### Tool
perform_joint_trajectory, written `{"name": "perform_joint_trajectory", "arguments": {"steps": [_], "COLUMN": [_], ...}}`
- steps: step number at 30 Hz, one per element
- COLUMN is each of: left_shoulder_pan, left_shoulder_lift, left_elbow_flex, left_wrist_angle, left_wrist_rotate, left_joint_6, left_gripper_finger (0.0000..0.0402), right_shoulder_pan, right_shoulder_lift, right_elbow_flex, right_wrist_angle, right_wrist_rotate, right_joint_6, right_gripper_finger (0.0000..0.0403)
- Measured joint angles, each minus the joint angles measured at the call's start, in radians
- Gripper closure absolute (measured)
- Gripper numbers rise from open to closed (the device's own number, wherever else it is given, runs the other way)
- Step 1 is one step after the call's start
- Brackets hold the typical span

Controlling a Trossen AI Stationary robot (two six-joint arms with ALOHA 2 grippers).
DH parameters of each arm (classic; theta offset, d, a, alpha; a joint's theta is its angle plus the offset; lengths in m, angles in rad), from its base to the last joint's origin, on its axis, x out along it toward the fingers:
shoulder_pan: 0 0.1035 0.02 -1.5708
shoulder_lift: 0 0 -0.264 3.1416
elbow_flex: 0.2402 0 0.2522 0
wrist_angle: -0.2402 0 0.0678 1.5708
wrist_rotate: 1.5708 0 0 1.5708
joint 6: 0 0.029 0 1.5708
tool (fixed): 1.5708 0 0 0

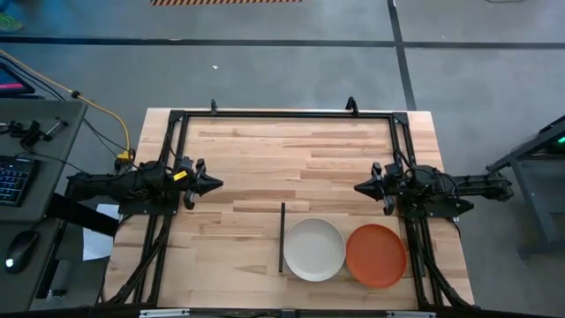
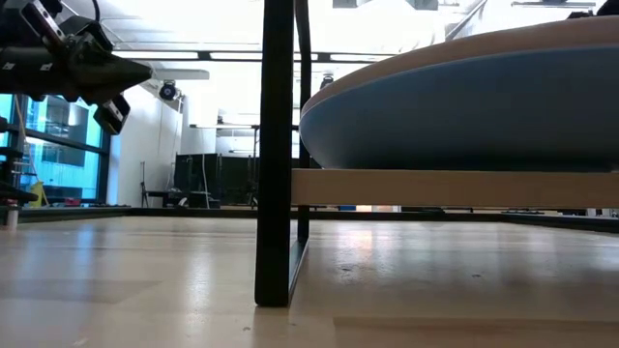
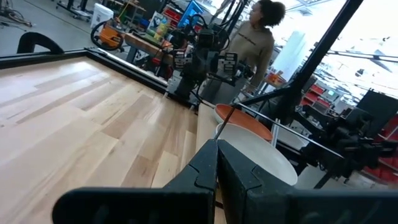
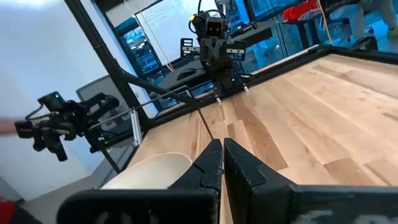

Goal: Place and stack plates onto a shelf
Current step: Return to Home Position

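A cream-white plate [image 1: 313, 248] and a red plate [image 1: 376, 254] lie side by side near the table's front edge, right of a thin black strip [image 1: 282, 237]. In the low view the cream plate's underside looks blue. The cream plate rests on the light-wood shelf panel [image 2: 455, 188], which is raised beside a black upright [image 2: 275, 155]. No pale blue-grey plate can be made out. My left gripper [image 1: 216, 185] is shut and empty above the table's left half. My right gripper [image 1: 357, 187] is shut and empty above the right half, beyond the plates.
A black frame [image 1: 282, 113] runs along the table's far edge and both sides. Bare butcher-block tabletop [image 1: 282, 159] lies between the grippers and toward the far edge. A person [image 3: 258, 31] stands beyond the table's right side. A desk with a keyboard [image 1: 13, 177] stands to the left.
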Motion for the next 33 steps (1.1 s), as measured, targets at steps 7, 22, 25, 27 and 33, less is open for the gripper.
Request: {"name": "perform_joint_trajectory", "arguments": {"steps": [7, 22, 25, 27, 33], "left_shoulder_pan": [0.0, 0.0, 0.0, 0.0, 0.001], "left_shoulder_lift": [0.0, 0.0, 0.0, 0.0, 0.0], "left_elbow_flex": [0.0, 0.0, 0.0, 0.0, 0.0], "left_wrist_angle": [0.0, 0.0, 0.0, 0.0, 0.0], "left_wrist_rotate": [0.0, 0.0, 0.0, 0.0, 0.0], "left_joint_6": [0.0, 0.0, 0.0, 0.0, 0.0], "left_gripper_finger": [0.0401, 0.0401, 0.0401, 0.0401, 0.0401], "right_shoulder_pan": [0.0, 0.0, 0.0, 0.0, 0.0], "right_shoulder_lift": [0.0, 0.0, 0.0, 0.0, 0.0], "right_elbow_flex": [0.0, 0.0, 0.0, 0.0, 0.0], "right_wrist_angle": [0.0, 0.0, 0.0, 0.0, 0.0], "right_wrist_rotate": [0.001, 0.001, 0.001, 0.001, 0.001], "right_joint_6": [0.027, 0.025, 0.025, 0.025, 0.025], "right_gripper_finger": [0.0403, 0.0402, 0.0402, 0.0402, 0.0402]}}
